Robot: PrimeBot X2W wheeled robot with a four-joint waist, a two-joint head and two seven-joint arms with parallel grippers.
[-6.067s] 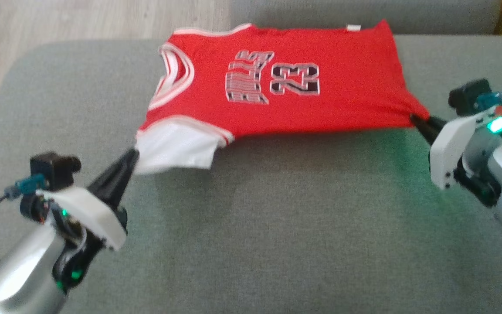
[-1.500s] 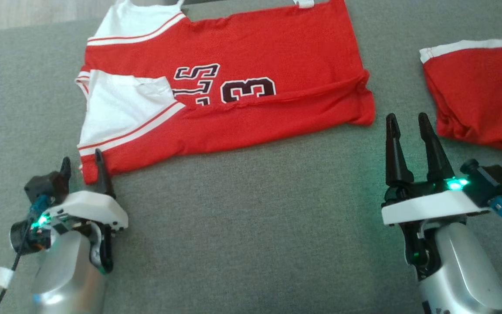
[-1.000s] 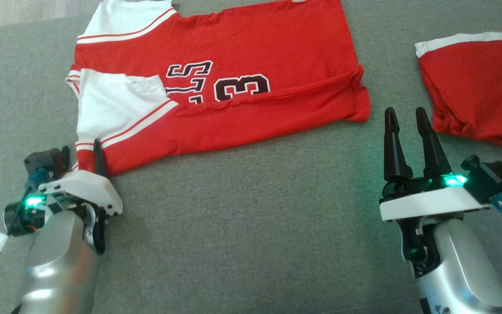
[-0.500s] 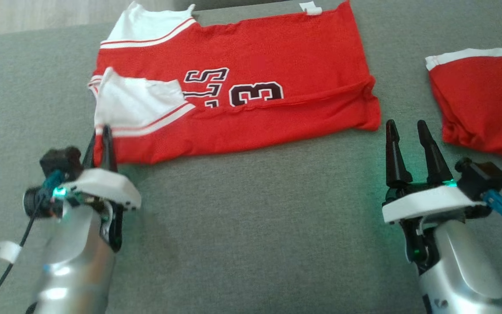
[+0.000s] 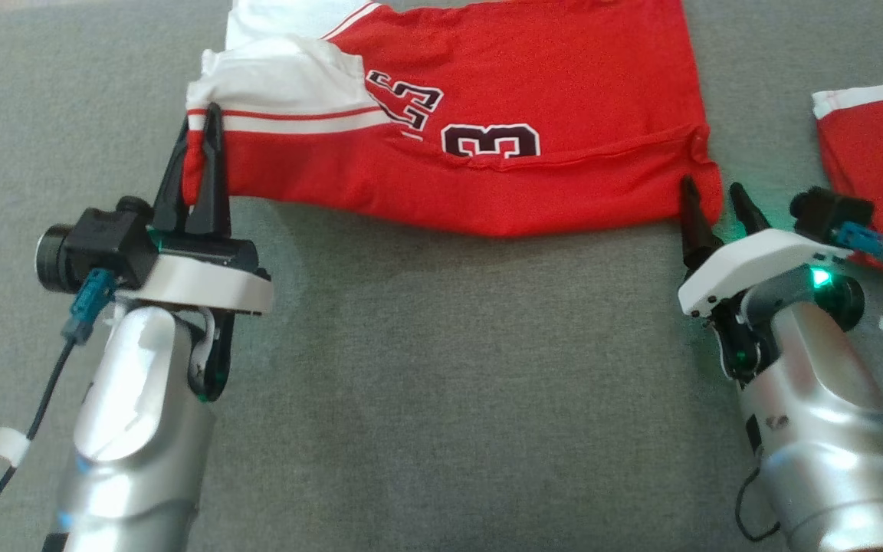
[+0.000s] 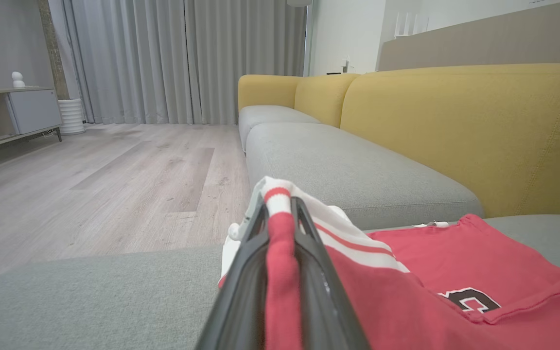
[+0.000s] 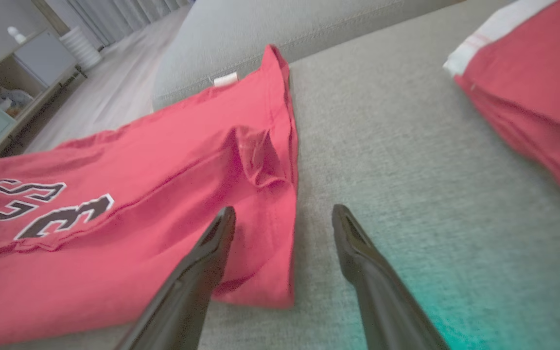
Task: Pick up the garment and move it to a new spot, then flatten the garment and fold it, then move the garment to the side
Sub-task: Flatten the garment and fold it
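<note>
The red garment (image 5: 556, 69), a jersey with white sleeve trim and dark numbers, lies partly folded on the grey cushion (image 5: 449, 383). My left gripper (image 5: 202, 126) is shut on its near left corner and holds that edge raised off the cushion. In the left wrist view the red and white hem is pinched between the fingers of the left gripper (image 6: 280, 209), with the garment (image 6: 430, 272) trailing to the right. My right gripper (image 5: 717, 192) stands open at the near right corner. In the right wrist view that corner of the garment (image 7: 139, 218) lies between and under the right gripper (image 7: 284, 212).
A second red piece with a white band (image 5: 878, 146) lies on the cushion to the right, close to my right wrist, seen also as red cloth (image 7: 533, 87). A yellow sofa back (image 6: 455, 121) rises behind, and wooden floor (image 6: 90, 184) lies beyond the cushion's far left edge.
My left gripper has shut on the garment's near left corner and carried it up and forward. My right gripper has moved forward to the right corner, still open. The head camera has shifted.
</note>
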